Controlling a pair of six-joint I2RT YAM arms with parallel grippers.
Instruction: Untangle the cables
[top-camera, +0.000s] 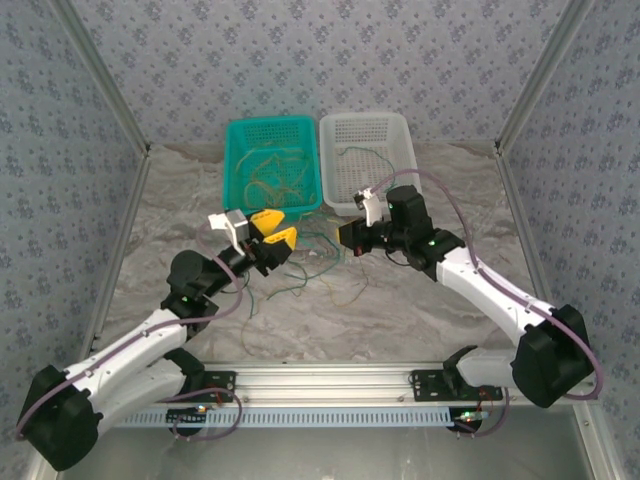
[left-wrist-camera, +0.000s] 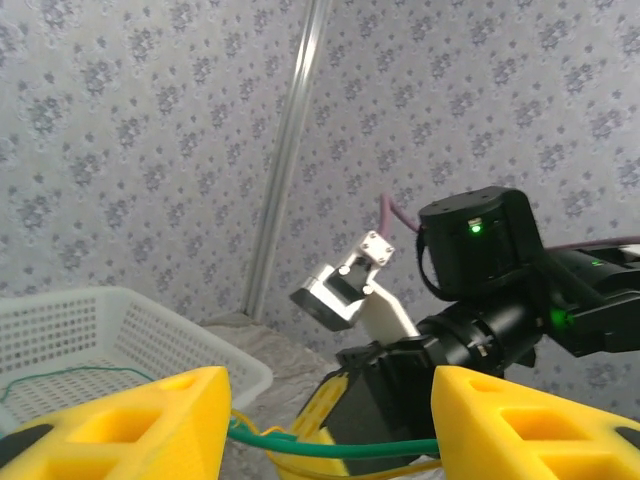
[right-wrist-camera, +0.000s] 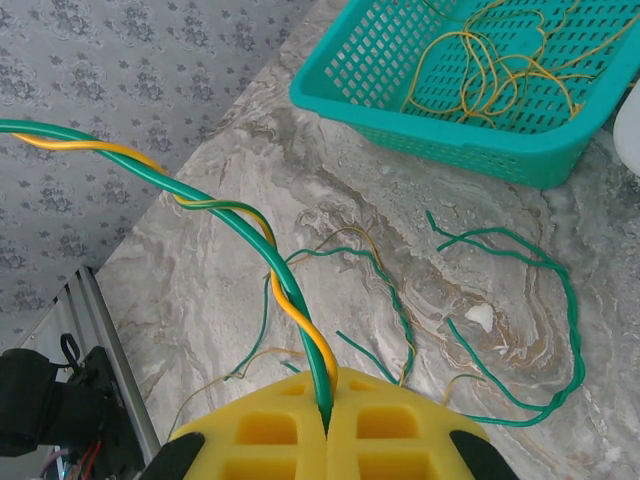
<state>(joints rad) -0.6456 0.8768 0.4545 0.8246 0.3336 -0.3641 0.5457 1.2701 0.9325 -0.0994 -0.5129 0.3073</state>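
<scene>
Right gripper clenched on a twisted green-and-yellow pair of cables, taut out ahead of it — likely to expose the twist. Left gripper jaws stand apart, a green strand crossing between them — not gripped yet.

Bright, even diffuse light w/ faint soft shadows; top view slightly lo-res, wrist views sharper.

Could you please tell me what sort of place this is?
Likely a robot test cell: a marble-pattern table enclosed by patterned panels, left arm and right arm bolted to a rail, with teal basket and white basket holding cables.
</scene>
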